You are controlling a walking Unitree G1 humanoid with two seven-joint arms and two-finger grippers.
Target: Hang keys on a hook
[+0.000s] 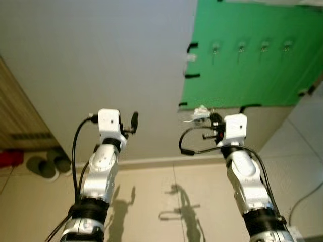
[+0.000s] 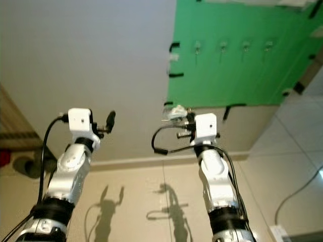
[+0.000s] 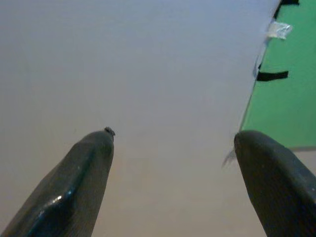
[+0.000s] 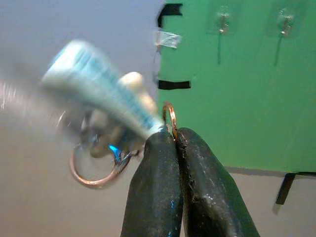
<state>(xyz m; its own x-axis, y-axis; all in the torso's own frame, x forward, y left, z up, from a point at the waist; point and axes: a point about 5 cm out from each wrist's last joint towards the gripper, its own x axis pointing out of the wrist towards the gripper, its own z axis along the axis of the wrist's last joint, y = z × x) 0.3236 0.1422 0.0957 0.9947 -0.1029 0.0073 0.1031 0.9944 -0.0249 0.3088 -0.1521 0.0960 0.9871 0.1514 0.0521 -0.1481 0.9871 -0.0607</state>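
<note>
Copper-ringed keys (image 4: 106,123) are being carried, right gripper (image 4: 175,136) fingers pinching the ring; left gripper (image 3: 173,143) is gaping, idle. Next: reaching a hook (image 1: 215,49) on the green board (image 1: 252,75).

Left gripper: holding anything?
No. In the left wrist view the left gripper has its fingers spread apart with only bare wall between them.

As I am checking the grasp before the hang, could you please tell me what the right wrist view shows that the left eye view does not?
The right wrist view alone shows the right tool pinching a copper ring, with a blurred tag and a second ring dangling. The left eye view alone shows the left tool, both arms, four hooks and slippers. Both show the green board taped to the wall.
</note>
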